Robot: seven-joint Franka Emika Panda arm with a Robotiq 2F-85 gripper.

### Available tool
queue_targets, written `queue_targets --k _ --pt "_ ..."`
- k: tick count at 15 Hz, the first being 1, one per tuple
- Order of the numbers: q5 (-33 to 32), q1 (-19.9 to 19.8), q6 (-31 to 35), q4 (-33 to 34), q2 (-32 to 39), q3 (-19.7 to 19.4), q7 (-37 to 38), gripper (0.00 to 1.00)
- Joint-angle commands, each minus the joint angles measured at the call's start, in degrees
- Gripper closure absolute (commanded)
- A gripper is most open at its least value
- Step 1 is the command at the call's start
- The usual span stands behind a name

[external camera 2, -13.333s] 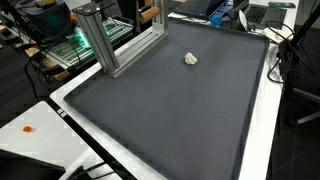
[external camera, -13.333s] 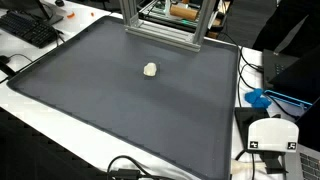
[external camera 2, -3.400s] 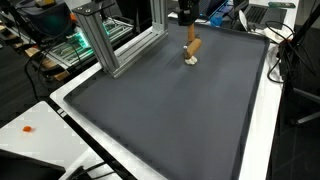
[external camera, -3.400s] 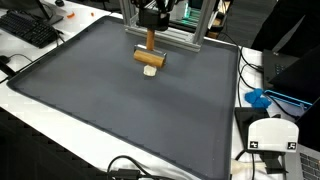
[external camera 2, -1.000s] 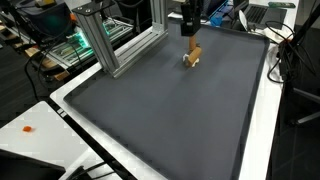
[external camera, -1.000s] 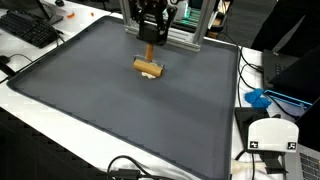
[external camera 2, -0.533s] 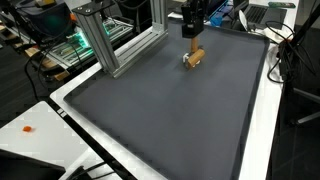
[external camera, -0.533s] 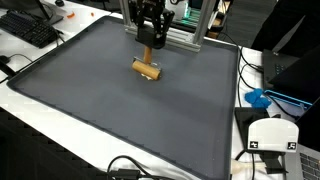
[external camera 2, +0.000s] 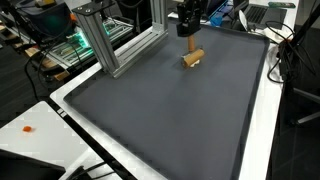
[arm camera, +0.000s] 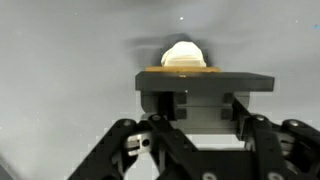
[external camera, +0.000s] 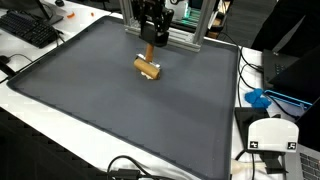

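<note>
A small white lump (arm camera: pixel 184 54) lies on the dark grey mat (external camera: pixel 100 100). My gripper (external camera: pixel 151 32) (external camera 2: pixel 187 24) (arm camera: pixel 205 108) hangs above it near the mat's far edge, shut on the upright handle of a wooden T-shaped tool (external camera: pixel 148 66) (external camera 2: pixel 192 58). The tool's block head rests at mat level on or right against the lump. In the wrist view the head (arm camera: pixel 205 80) shows as a thin tan strip, and the lump peeks out beyond it. The head covers nearly all of the lump in both exterior views.
An aluminium frame (external camera 2: pixel 100 40) (external camera: pixel 165 30) stands at the mat's far edge, close behind the gripper. A keyboard (external camera: pixel 28 28), cables (external camera: pixel 130 168), a blue object (external camera: pixel 258 98) and a white device (external camera: pixel 270 135) lie on the white table around the mat.
Over the last second the tool's head has shifted slightly over the lump. Long before that, the arm was not in view, the tool hung at the frame and the lump lay bare.
</note>
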Motion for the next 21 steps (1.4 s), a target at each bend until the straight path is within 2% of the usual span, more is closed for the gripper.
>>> queue_targets --k 1,6,17,21 --pt "4.16 0.96 -4.76 -0.29 0.86 -0.32 -0.06 0.65" --pt "4.48 0.93 -3.67 -0.04 0.94 -0.53 0.08 0.65" --pt "7.37 1.08 -13.71 2.67 1.57 -0.32 -1.92 0.65" --pt "8.08 1.43 -14.65 3.17 2.58 -0.44 -2.17 0.65"
